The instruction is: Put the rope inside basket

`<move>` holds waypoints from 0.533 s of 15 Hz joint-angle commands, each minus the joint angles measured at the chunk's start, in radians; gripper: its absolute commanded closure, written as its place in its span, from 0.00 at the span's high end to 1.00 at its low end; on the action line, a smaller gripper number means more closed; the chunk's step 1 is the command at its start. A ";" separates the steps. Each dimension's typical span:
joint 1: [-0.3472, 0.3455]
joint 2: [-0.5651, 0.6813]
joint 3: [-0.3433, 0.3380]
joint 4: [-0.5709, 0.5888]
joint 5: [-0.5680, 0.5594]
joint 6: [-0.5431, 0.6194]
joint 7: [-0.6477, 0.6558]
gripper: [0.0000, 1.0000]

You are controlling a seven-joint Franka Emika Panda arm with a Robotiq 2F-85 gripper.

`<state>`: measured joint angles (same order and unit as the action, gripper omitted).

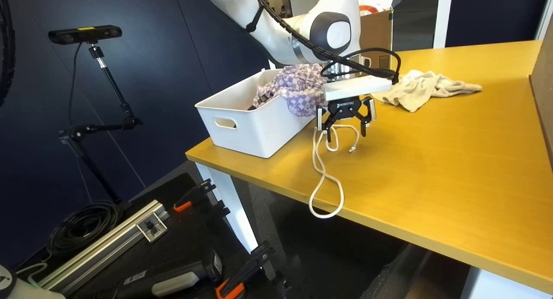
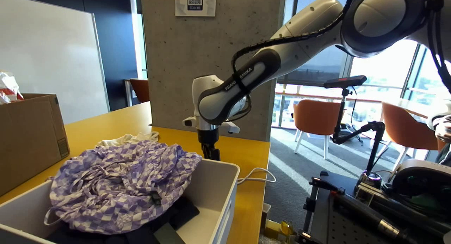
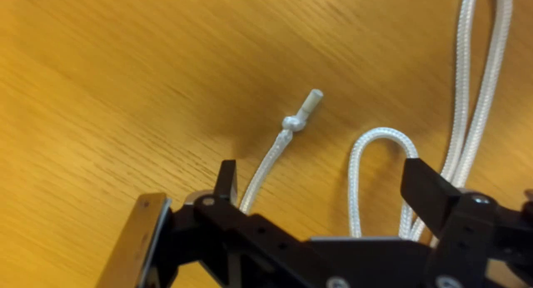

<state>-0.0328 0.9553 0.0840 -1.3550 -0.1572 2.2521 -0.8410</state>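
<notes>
Step (my est.): pre-grasp. My claw (image 1: 346,137) hovers over rope (image 1: 324,174), jaws spread wide, nothing held. Next, prob.: descend, close on a bend, lift, carry to basket (image 1: 242,137), release inside. Rope loc.: on table (image 1: 432,160), beside basket; far loop overhangs edge. Cond.: thin, white, braided, slack w/ U-bends; knotted end btwn jaws in wrist view.

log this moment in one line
pincer: open, over rope | rope: on table outside basket, loop past edge | basket: holds purple checked cloth
</notes>
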 commanded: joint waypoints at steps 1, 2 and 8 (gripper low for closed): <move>-0.027 0.057 0.026 0.075 0.013 0.060 -0.035 1.00; -0.038 0.074 0.037 0.093 0.028 0.072 -0.041 1.00; -0.105 0.156 0.144 0.185 0.153 0.090 -0.132 1.00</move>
<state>-0.1004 1.0574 0.1675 -1.2446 -0.0605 2.3403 -0.9051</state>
